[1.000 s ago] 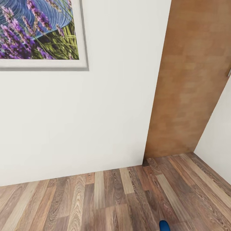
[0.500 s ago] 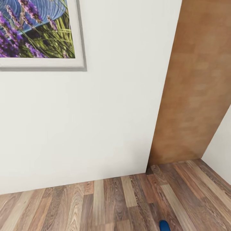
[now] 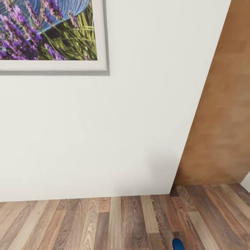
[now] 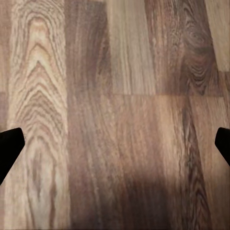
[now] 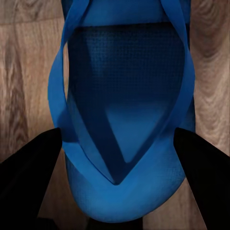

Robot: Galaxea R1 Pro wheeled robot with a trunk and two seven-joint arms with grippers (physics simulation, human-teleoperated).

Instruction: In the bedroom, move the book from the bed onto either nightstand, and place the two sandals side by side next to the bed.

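Sandal-carrying looks like the step in hand. The right gripper (image 5: 115, 182) has its two dark fingers (image 5: 28, 177) standing on either side of a blue sandal (image 5: 127, 124), close against the sole's edges near where the straps meet; it appears to be clamped on the sandal, though the actual contact is hard to see. Wood-plank floor (image 5: 24, 72) shows behind the sandal, and I cannot tell whether the sole hangs above it or rests on it.

The left gripper (image 4: 115, 139) is spread wide, its dark fingertips (image 4: 9, 143) just showing at the two edges of its wrist view, with bare planks between them and nothing held.

In the head view a small blue tip of the sandal (image 3: 177, 244) peeks in at the lower edge. Beyond it lie the floor (image 3: 86, 222), a white wall (image 3: 104, 132) with a framed lavender picture (image 3: 48, 31), and a brown door panel (image 3: 222, 121) in the corner.

My judgement: the robot faces a wall corner, so the next move calls for turning the base toward the bed, then setting this sandal down on the floor beside it.
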